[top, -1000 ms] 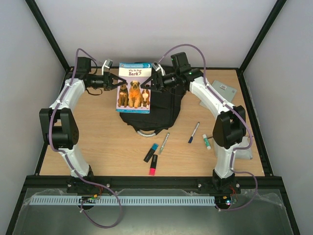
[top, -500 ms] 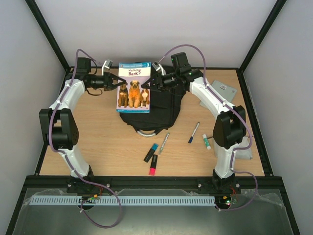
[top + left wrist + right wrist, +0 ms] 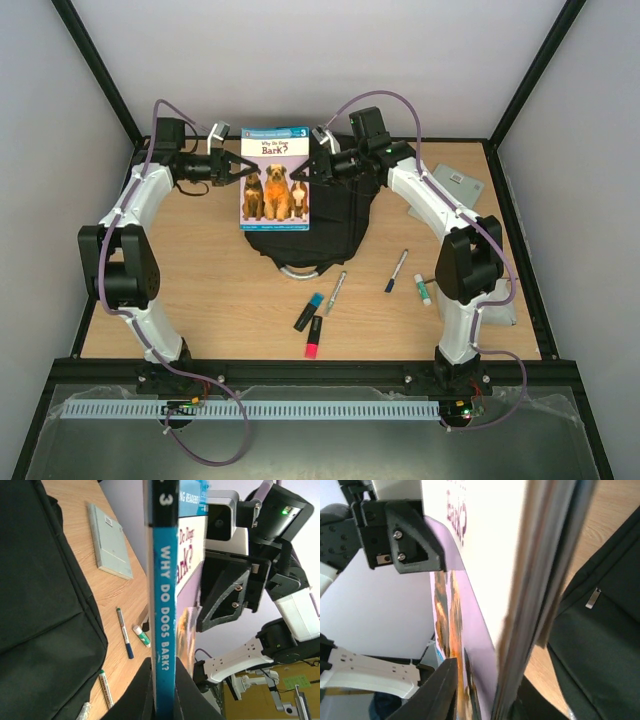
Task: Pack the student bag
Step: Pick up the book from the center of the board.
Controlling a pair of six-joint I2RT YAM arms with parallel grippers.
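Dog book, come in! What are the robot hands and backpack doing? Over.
Left end effector shut on dog book, spine side. Right end effector around its other edge, grip unclear. Book held over student bag, not in. Nothing seen in the way.

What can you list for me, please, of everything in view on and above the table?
book: one, blue with dogs on the cover, held up over the bag's far-left part.
student bag: one, black, back centre.
flat case: one, grey, far right.
pens: three, pale pen, blue pen, white-green pen, near the bag.
highlighters: two, blue-capped highlighter, pink-capped highlighter, front centre.
table: one, wood.
left gripper: black, shut on the book's spine.
right gripper: black, around the opposite edge; grip unclear.
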